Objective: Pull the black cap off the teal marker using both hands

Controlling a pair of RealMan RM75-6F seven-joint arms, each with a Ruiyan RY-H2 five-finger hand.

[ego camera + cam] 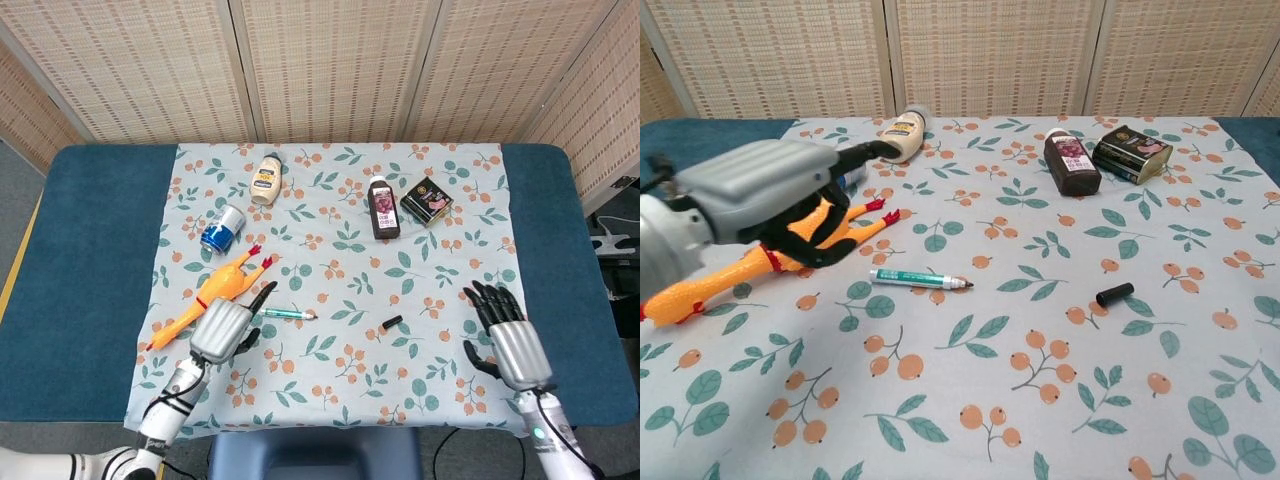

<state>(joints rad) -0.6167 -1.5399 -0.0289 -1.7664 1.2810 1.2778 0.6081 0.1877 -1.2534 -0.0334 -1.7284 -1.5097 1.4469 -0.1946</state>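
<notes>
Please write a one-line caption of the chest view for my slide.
Uncapped marker and its cap lie apart on the cloth; left hand raised, open.

Your left robot hand [224, 328] is raised, fingers spread, holding nothing. Your right robot hand [510, 340] sits at the lower right, fingers fanned apart and pointing up, also holding nothing.

Chest view: left hand [760, 190] hid most of the blue can [848, 178] and part of the rubber chicken [760, 262]; its arm was cut off at 9 o'clock. Right hand [512, 340] showed in the head view only, its arm cropped at 5 o'clock. Bottle [383, 208] label print too small to read.
</notes>
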